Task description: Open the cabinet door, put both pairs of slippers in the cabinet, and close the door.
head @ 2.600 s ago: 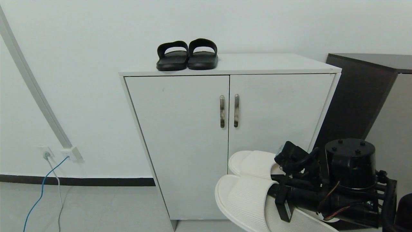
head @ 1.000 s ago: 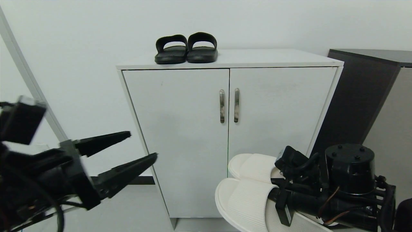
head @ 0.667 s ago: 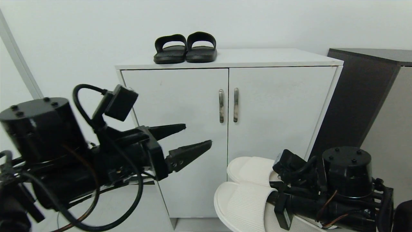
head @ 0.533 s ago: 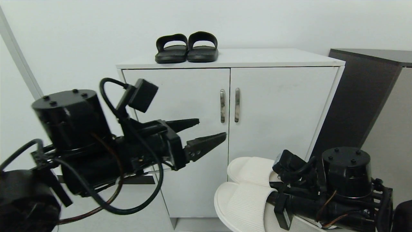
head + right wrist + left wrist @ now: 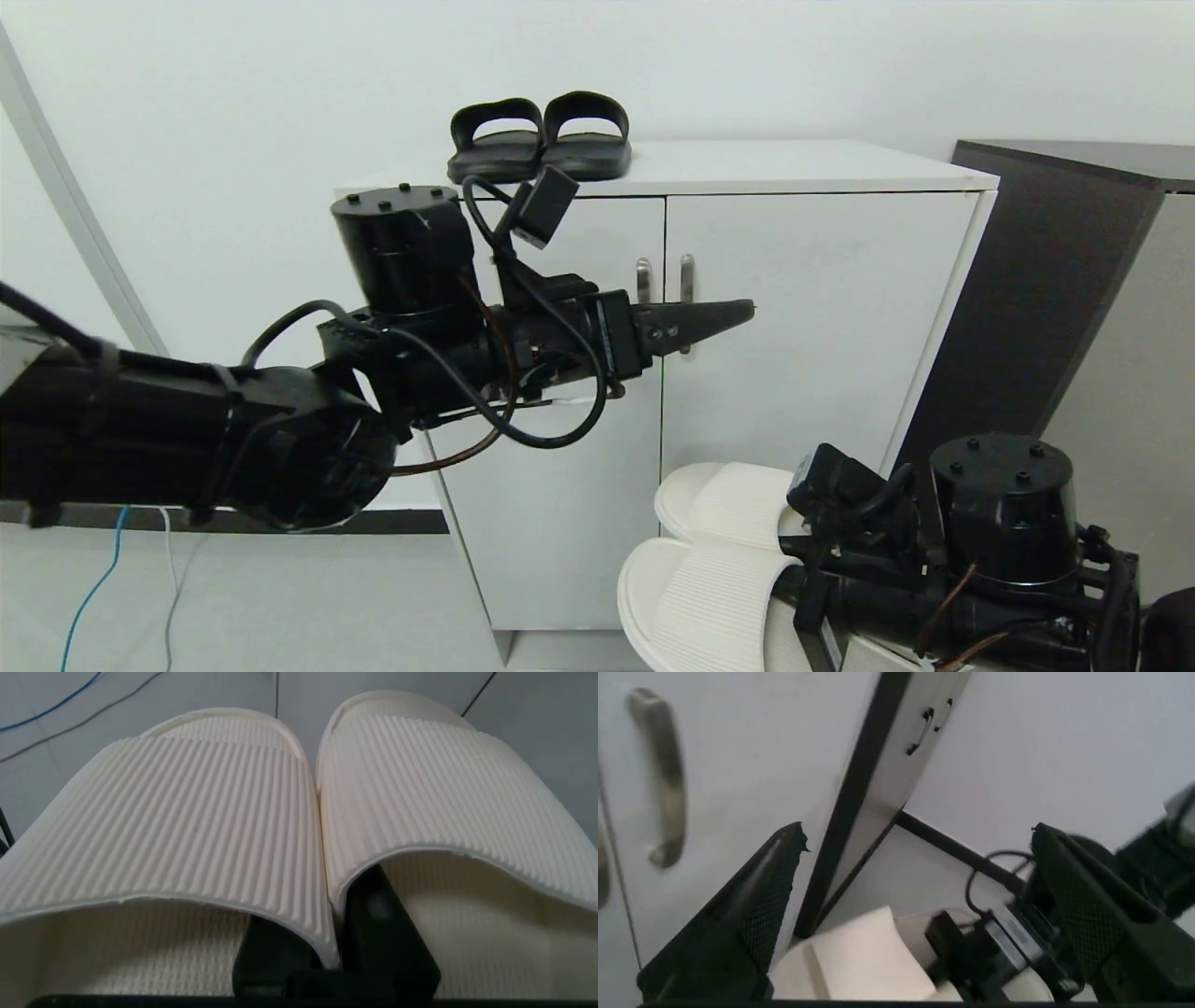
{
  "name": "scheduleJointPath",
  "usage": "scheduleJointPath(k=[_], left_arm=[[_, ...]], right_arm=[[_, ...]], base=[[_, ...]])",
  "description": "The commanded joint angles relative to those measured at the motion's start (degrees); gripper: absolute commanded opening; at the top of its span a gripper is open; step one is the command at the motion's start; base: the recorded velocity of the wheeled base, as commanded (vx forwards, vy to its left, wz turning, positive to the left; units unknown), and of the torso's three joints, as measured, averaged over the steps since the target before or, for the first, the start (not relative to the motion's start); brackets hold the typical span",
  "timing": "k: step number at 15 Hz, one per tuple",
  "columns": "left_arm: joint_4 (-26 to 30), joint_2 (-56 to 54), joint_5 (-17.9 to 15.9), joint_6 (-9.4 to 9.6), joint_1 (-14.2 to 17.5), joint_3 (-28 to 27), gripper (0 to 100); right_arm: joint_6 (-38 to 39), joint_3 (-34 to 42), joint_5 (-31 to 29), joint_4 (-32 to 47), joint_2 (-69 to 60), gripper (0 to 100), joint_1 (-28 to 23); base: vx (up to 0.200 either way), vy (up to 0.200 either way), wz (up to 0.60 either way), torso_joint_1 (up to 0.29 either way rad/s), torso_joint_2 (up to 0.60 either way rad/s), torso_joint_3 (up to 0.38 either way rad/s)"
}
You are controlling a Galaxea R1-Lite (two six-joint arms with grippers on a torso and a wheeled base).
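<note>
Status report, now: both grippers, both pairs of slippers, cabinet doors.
Left gripper open at the door handles, neither gripped. Right gripper shut on white slippers. Black slippers on cabinet top, doors shut. Nothing in the way.

A plain white wall (image 5: 233, 93) runs across the back. At the left, a grey strip (image 5: 65, 187) slants up it, leaning leftward as it climbs. A black skirting (image 5: 411, 523) lines the wall's foot above a pale grey floor (image 5: 280, 607). At the far left, a blue cable (image 5: 93, 588) and a white cable (image 5: 167, 551) drop side by side to the floor. Off to the right stands a dark cabinet (image 5: 1036, 280) with a dark top and a lighter grey front.
</note>
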Motion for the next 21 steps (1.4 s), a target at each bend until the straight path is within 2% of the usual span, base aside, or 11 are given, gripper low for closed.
scheduleJointPath(k=[1,4,7,11,18,20,21], left_arm=[[0.5,4.4,0.0,-2.18,0.3,-4.7,100],[2.1,4.9,1.2,-2.54,0.8,-6.1,100],[4.5,5.9,6.1,-2.54,0.7,-9.0,100],[7.3,7.9,9.9,-2.18,1.2,-12.2,100],[10.8,13.4,10.4,-2.10,1.3,-20.8,100],[10.9,13.8,10.4,-2.10,1.2,-21.2,100],[10.8,13.7,10.4,-2.10,1.2,-20.8,0]], right_arm=[[0.0,0.1,0.0,0.0,0.2,0,0.0],[0.0,0.3,-0.1,0.0,0.2,0,0.0],[0.0,0.4,-0.1,0.0,0.2,0,0.0],[0.0,0.5,-0.2,0.0,0.2,0,0.0],[-1.5,0.8,0.0,0.0,0.7,0,-0.1],[-1.5,1.0,0.1,0.0,0.6,0,0.0],[-1.5,1.1,0.1,0.0,0.6,0,0.0]], base=[[0.000,0.000,0.00,0.000,0.00,0.000],[0.000,0.000,0.00,0.000,0.00,0.000],[0.000,0.000,0.00,0.000,0.00,0.000],[0.000,0.000,0.00,0.000,0.00,0.000],[0.000,0.000,0.00,0.000,0.00,0.000],[0.000,0.000,0.00,0.000,0.00,0.000],[0.000,0.000,0.00,0.000,0.00,0.000]])
